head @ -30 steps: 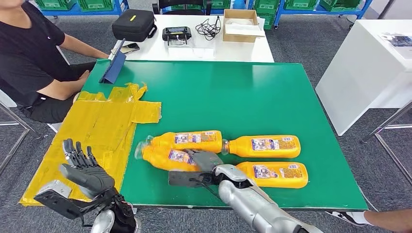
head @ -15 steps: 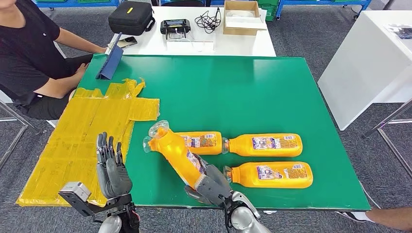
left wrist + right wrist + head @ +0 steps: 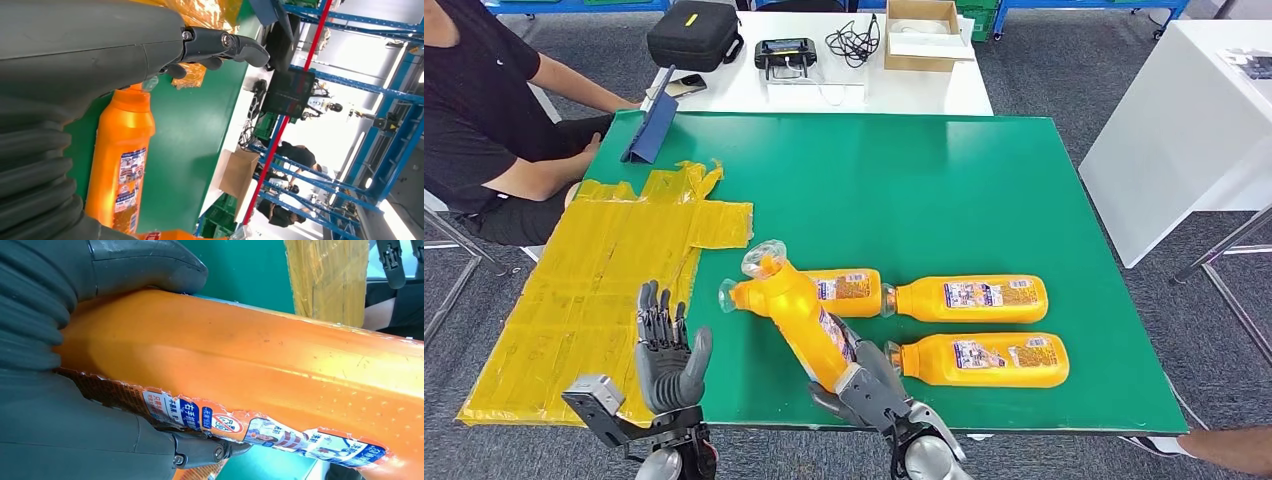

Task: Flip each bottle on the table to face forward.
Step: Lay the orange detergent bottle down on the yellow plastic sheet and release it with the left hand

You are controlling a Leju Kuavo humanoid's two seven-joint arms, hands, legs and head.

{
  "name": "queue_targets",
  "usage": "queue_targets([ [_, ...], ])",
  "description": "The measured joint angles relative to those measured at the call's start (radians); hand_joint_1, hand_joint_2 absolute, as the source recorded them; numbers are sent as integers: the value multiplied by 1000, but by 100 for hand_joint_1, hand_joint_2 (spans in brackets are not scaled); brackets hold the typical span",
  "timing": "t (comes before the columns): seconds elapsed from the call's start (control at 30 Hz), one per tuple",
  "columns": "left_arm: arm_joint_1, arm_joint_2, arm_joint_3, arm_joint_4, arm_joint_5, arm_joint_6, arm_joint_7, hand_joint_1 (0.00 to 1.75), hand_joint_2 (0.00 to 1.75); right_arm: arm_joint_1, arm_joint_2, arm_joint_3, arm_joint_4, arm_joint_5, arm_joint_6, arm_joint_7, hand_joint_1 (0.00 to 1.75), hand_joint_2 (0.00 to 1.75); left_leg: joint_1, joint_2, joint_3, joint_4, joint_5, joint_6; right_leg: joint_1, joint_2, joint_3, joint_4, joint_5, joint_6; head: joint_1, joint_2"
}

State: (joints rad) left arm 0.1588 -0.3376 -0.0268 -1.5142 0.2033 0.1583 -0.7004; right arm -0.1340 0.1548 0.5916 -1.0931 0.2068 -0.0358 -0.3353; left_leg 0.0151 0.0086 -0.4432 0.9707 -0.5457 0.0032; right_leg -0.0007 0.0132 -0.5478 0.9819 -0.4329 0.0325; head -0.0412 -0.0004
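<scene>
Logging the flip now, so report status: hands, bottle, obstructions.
Right hand grips the tilted orange plastic bottle by its base. Left hand open, fingers spread, holding nothing. Three more orange bottles lie close beside it.

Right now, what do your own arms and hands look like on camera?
Both hands, left hand and right hand, are dark grey with many jointed fingers. Each sits on a silver metal wrist. Up close, the wrist views show a grey ribbed cover, a thick grey thumb and small screws.

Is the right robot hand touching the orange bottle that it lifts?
Touching. In the right wrist view, the right robot hand wraps the lifted orange bottle: thumb pressed on one side, fingers on the other, no gap.
</scene>
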Motion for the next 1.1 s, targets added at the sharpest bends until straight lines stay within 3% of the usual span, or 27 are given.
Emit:
queue_targets([
  [0.2,0,0,0,4,-1,-5,0,0,175,1,-2,0,-6,1,0,-4,175,175,0,0,0,0,0,0,0,0,0,0,0,0,0,0],
  [0.27,0,1,-3,8,-3,-47,5,0,175,3,-2,-1,-9,6,2,-18,175,175,0,0,0,0,0,0,0,0,0,0,0,0,0,0],
  [0.43,1,30,-40,55,11,-423,25,0,175,3,6,1,-21,34,52,-52,175,175,0,0,-1,0,0,0,0,0,0,0,0,0,0,0],
  [0.6,7,44,-54,92,30,-602,15,0,175,-4,17,19,-21,66,88,-58,175,175,0,0,-2,0,0,0,0,0,-1,0,0,0,0,0],
  [0.77,3,57,-54,122,128,-860,-2,0,175,-47,60,65,85,105,146,-73,175,175,1,1,-1,0,0,0,0,0,-1,0,0,0,0,0],
  [1.1,11,77,-26,166,129,-872,-10,0,175,-111,138,103,302,117,127,-107,175,175,0,0,-2,0,1,-1,0,-1,-3,1,0,0,0,0],
])
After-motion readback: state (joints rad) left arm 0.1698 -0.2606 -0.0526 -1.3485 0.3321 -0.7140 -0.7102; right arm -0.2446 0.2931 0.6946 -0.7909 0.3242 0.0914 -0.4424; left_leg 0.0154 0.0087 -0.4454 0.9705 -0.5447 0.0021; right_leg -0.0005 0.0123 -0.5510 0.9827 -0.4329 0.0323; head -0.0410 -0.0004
